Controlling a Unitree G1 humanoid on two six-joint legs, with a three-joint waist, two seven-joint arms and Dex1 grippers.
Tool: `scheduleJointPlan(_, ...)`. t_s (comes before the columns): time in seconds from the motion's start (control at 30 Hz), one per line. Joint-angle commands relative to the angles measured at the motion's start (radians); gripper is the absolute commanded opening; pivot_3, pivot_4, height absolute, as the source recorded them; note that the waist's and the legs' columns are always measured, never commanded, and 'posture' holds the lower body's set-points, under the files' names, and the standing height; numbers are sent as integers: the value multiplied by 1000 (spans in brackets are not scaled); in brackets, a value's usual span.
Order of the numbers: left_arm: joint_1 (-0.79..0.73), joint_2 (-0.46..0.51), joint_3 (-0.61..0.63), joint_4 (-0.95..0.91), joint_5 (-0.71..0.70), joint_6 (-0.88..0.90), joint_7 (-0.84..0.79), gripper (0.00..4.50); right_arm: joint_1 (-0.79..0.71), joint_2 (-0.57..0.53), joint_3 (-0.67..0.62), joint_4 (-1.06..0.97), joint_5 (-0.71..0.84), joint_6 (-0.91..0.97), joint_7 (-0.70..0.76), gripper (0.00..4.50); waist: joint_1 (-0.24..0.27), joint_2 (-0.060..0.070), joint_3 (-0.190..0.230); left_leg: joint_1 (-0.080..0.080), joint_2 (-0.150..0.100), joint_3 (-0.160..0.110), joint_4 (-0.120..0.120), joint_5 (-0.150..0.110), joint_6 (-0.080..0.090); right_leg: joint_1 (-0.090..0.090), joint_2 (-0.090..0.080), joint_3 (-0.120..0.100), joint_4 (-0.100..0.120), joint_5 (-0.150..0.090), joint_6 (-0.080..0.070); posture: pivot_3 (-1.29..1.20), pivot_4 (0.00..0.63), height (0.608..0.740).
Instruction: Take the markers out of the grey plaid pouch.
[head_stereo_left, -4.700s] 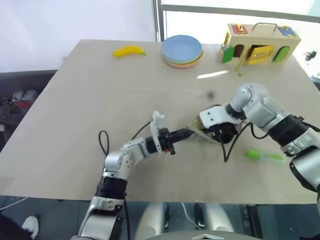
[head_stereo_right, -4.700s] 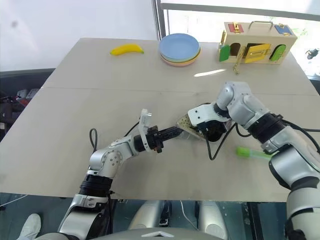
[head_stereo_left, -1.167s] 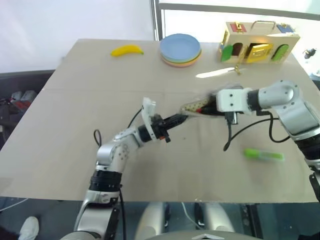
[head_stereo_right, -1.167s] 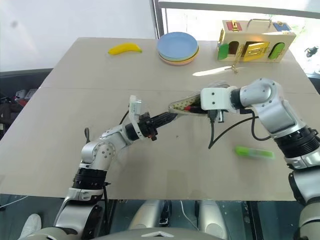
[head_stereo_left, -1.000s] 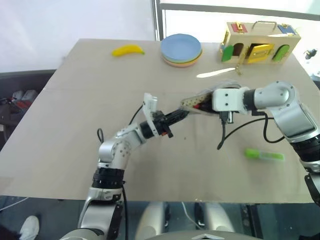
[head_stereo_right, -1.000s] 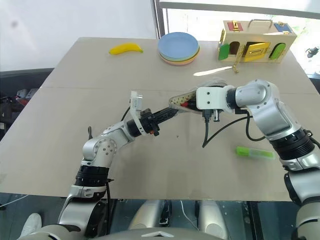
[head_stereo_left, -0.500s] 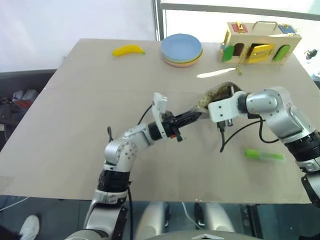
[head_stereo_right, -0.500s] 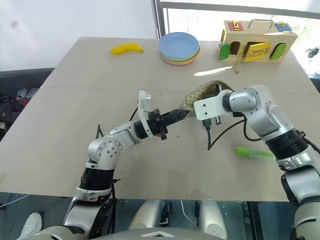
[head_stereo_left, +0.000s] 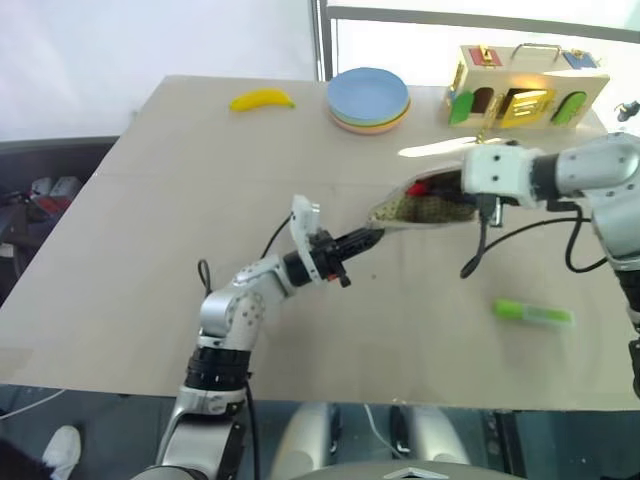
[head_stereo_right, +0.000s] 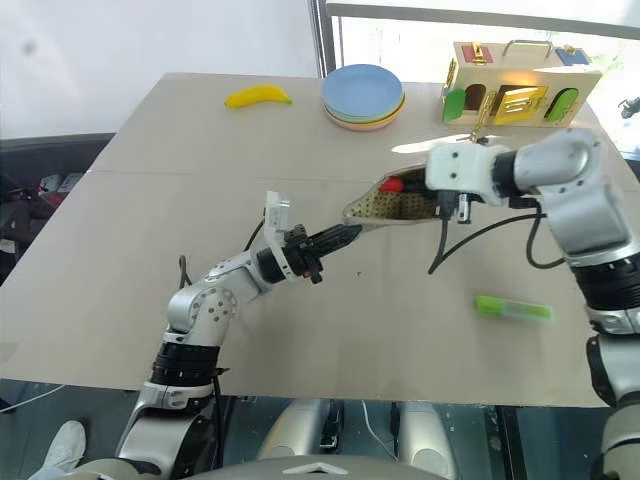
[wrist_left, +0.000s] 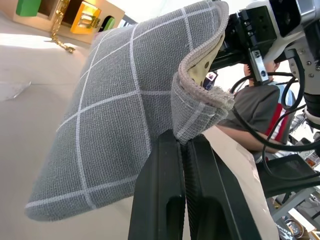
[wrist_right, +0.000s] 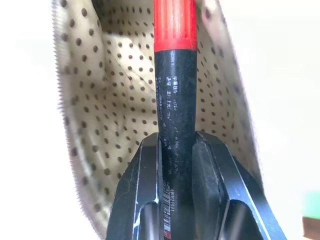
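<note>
**Above the desk: pouch held up, red-ended marker gripped**

Across the wide tan desk (head_stereo_left: 150, 200), both arms meet near the middle. Lifted off the surface between them hangs the grey plaid pouch (wrist_left: 125, 115), its dotted olive-tan lining facing up. Pinching one corner of the fabric, the left end effector (wrist_left: 184, 150) is fully closed. Reaching into the pouch mouth, the right end effector (wrist_right: 177, 145) is clamped around the dark marker with the red end (wrist_right: 175, 100). Well apart, on the desk's right side, lies the light green marker (head_stereo_left: 530, 313).
</note>
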Motion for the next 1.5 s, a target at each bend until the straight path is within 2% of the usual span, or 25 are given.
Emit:
scheduleJointPlan(0.03, 1, 2, 4, 8, 7, -13, -5, 0, 2, -61, -74, -76, 74, 68, 46, 284, 0, 0, 0, 0, 0, 0, 0, 0, 0, 0, 0, 0, 0, 0, 0, 0, 150, 740)
scheduleJointPlan(0.17, 3, 10, 10, 14, 9, -17, -7, 0, 53, -125, -87, -128, 112, 35, 79, 284, 0, 0, 0, 0, 0, 0, 0, 0, 0, 0, 0, 0, 0, 0, 0, 0, 150, 740)
scheduleJointPlan(0.27, 7, 16, 13, 13, 13, -19, -10, 0, 68, -98, -125, -155, 173, 17, 55, 284, -3, 0, 0, 0, 0, 0, 0, 0, 0, 0, 0, 0, 0, 0, 0, 0, 150, 740)
scheduleJointPlan(0.4, 27, 43, 27, 11, 29, -29, -15, 0, 60, -101, -203, -137, 241, 85, 14, 284, -1, 0, 0, 0, 1, 0, 0, 0, 0, 0, 0, 0, 1, 0, 0, 0, 150, 740)
scheduleJointPlan(0.5, 48, 75, 43, -8, 32, -35, -15, 0, 155, -181, -257, -154, 317, 179, 83, 284, 5, 0, 0, 0, 1, 0, 0, 0, 0, 0, -1, 0, 0, 0, 0, 0, 150, 740)
scheduleJointPlan(0.6, 64, 117, 51, -31, 42, -50, -27, 0, 317, -249, -232, -124, 262, 104, 98, 284, 7, -1, -1, 0, 1, -4, -1, -1, 1, 4, -2, -3, -5, 0, 0, 0, 150, 740)
scheduleJointPlan(0.63, 66, 125, 54, -36, 41, -52, -28, 0, 339, -242, -223, -99, 246, 84, 73, 284, 4, -1, -1, 1, 1, -4, -1, -1, 1, 4, -2, -3, -5, 0, 0, 0, 150, 740)
scheduleJointPlan(0.73, 75, 165, 56, -50, 60, -72, -41, 0, 392, -209, -134, 117, 88, -146, -26, 284, -4, -1, -1, 2, 1, -2, -1, -1, 1, 5, -2, -2, -4, 0, 0, 0, 150, 740)
scheduleJointPlan(0.83, 107, 210, 27, -87, 95, -97, -68, 0, 378, -159, -100, 242, 39, -266, -73, 284, -8, 1, -1, 4, 1, -1, -1, 0, 0, 4, -2, -1, -1, 0, 0, 0, 150, 740)
scheduleJointPlan(0.87, 114, 216, 27, -97, 96, -99, -67, 0, 377, -161, -84, 268, 18, -292, -71, 1308, -9, 1, 0, 5, 1, 0, -1, 0, 0, 4, -1, 0, 0, 0, 0, 0, 150, 740)
scheduleJointPlan(0.9, 119, 221, 26, -105, 99, -103, -67, 0, 378, -169, -69, 290, -5, -314, -65, 1627, -9, 2, 0, 5, 1, 0, -1, 0, 0, 4, 0, 0, 0, 0, 0, 0, 150, 740)
scheduleJointPlan(0.97, 126, 230, 25, -121, 116, -120, -63, 0, 379, -183, -55, 328, -36, -362, -63, 2700, -6, 2, 0, 5, 1, 0, -1, 0, -1, 4, 0, 0, 0, 0, 0, 0, 150, 740)
scheduleJointPlan(1.0, 127, 230, 32, -128, 115, -120, -56, 0, 373, -182, -60, 343, -44, -387, -76, 3037, -5, 2, 0, 5, 1, 0, -1, 0, 0, 4, 0, 0, 0, 0, 0, 0, 150, 740)
scheduleJointPlan(1.07, 125, 232, 44, -140, 119, -127, -45, 0, 363, -181, -83, 340, -31, -371, -80, 4191, -4, 2, 0, 5, 1, 1, 0, 0, 0, 5, 0, 1, 0, 0, 0, 0, 150, 740)
scheduleJointPlan(1.1, 123, 235, 48, -144, 130, -140, -36, 0, 364, -185, -101, 318, -5, -342, -65, 4442, -2, 2, 0, 5, 1, 1, 0, 0, 0, 5, 0, 1, 0, 0, 0, 0, 150, 740)
scheduleJointPlan(1.27, 52, 208, 90, -134, 177, -217, 57, 0, 373, -203, -201, 225, 126, -189, -22, 4442, 2, 2, 1, 4, 1, 0, 0, 0, 0, 5, 0, 0, 0, 0, 0, 0, 150, 740)
scheduleJointPlan(1.37, 19, 199, 102, -139, 201, -250, 98, 0, 400, -217, -227, 214, 138, -172, -26, 4442, 4, 2, 1, 3, 1, -2, 1, 0, 0, 5, -1, -2, 0, 0, 0, 0, 150, 740)
scheduleJointPlan(1.5, 34, 238, 117, -170, 242, -288, 118, 0, 451, -226, -261, 183, 159, -145, -37, 4442, 1, 2, 0, 3, 1, -1, 1, 0, 0, 5, 0, -2, -1, 0, 0, 0, 150, 740)
